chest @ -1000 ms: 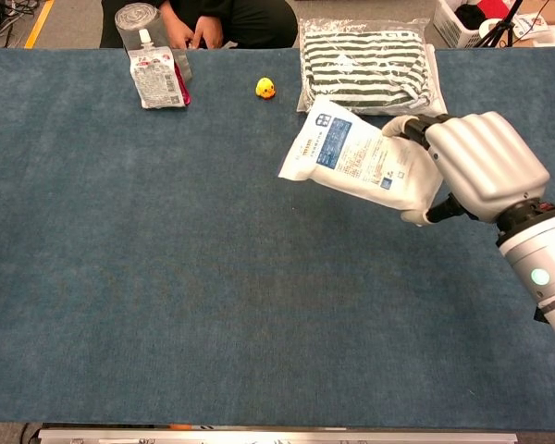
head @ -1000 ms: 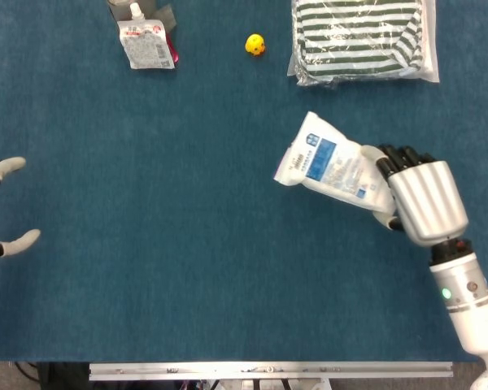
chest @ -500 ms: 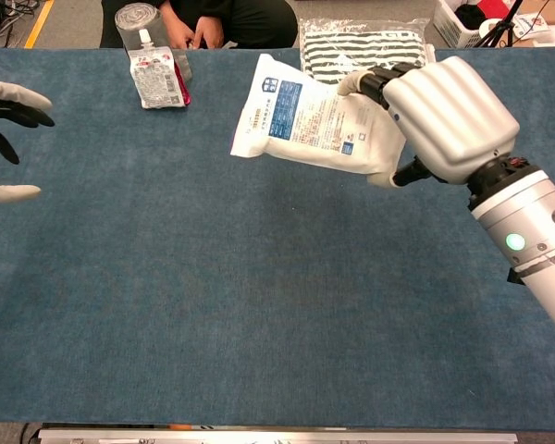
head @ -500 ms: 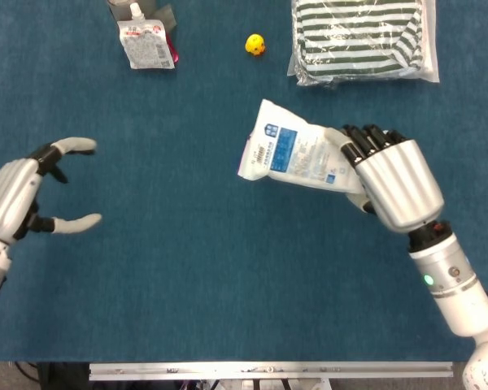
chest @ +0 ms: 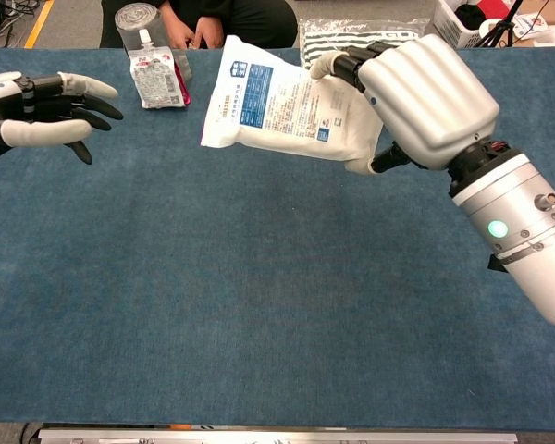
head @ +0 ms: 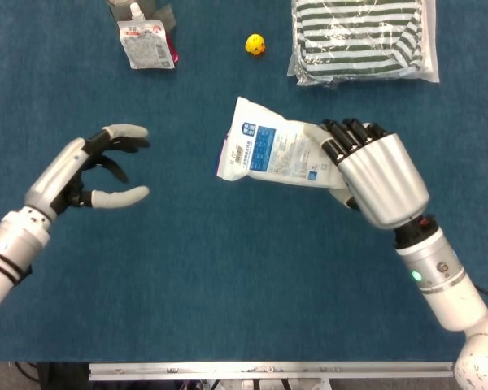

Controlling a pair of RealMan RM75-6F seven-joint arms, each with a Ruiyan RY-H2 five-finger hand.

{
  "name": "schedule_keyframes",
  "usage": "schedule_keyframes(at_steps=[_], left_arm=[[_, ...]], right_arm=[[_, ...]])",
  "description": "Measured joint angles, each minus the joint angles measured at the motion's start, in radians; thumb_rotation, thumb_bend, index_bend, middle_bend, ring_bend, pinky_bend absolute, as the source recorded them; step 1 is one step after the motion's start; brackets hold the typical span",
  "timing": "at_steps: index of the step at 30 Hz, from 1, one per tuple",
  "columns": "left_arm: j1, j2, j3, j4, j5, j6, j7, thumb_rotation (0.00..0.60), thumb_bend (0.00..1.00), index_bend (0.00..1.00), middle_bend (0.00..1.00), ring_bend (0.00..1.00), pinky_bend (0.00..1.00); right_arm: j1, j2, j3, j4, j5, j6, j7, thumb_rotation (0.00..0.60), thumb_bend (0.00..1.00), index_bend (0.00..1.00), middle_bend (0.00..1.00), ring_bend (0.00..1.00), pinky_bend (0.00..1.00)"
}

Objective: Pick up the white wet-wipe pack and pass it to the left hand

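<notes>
Half done: wet-wipe pack (head: 270,153) lifted in my right hand (head: 372,177), fingers clamped on it.
My left hand (head: 85,169) spread, empty, well apart; handover left.

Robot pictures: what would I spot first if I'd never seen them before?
Probably the big silver right hand holding the white wet-wipe pack up over the middle of the blue table. Next, the left hand on the left side, open with fingers spread, a gap away from the pack. At the far edge sit a little yellow duck and a striped green-and-white bundle in plastic.
</notes>
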Motion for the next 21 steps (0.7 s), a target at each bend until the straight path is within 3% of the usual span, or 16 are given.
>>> schedule_keyframes(at_steps=[13,21], left_arm=[[-0.121,-0.108,-0.044,0.052,-0.042,-0.145,-0.106,0.37,0.09,0.17,0.17,0.17,0.36],[-0.169,-0.151,-0.075,0.041,-0.031,-0.175,-0.152,0.421,0.09,0.16,0.18,0.17,0.36]], right_arm=[[0.019,-0.027,0.008,0.027,0.014,-0.016,0.018,0.6,0.0,0.32,0.46,0.54,0.6],[0.022,-0.033,0.006,0.038,0.016,-0.013,0.029,0.6,0.0,0.32,0.46,0.54,0.6]])
